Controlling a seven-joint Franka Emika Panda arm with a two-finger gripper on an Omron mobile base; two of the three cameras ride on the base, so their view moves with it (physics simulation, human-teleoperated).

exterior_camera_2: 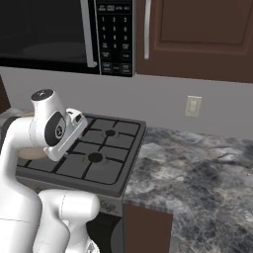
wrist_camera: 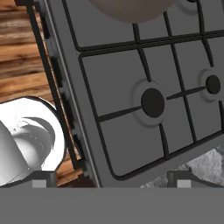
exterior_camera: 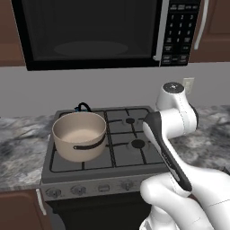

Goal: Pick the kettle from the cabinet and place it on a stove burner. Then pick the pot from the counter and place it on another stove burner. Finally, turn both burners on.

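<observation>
Stove top (exterior_camera: pixel 96 167): pot (exterior_camera: pixel 80 134) occupies the 9 o'clock front burner, kettle (exterior_camera: pixel 83 107) behind it; both 3 o'clock burners (exterior_camera: pixel 138 144) bare, open from above.

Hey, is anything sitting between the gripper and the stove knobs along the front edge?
Nothing visible does. The gripper hangs above the front right burner, and the grate down to the stove's knobs is bare. The pot sits on the front left burner.

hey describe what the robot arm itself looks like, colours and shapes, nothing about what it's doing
The arm is glossy white, built of fat rounded tube segments, with dark charcoal bands and panels at its joints. A round grey cap tops the upper joint in both base views. No loose cables or lettering are visible. In the hand view, the gripper shows only as two small dark grey square-edged fingers rising at the bottom.
</observation>
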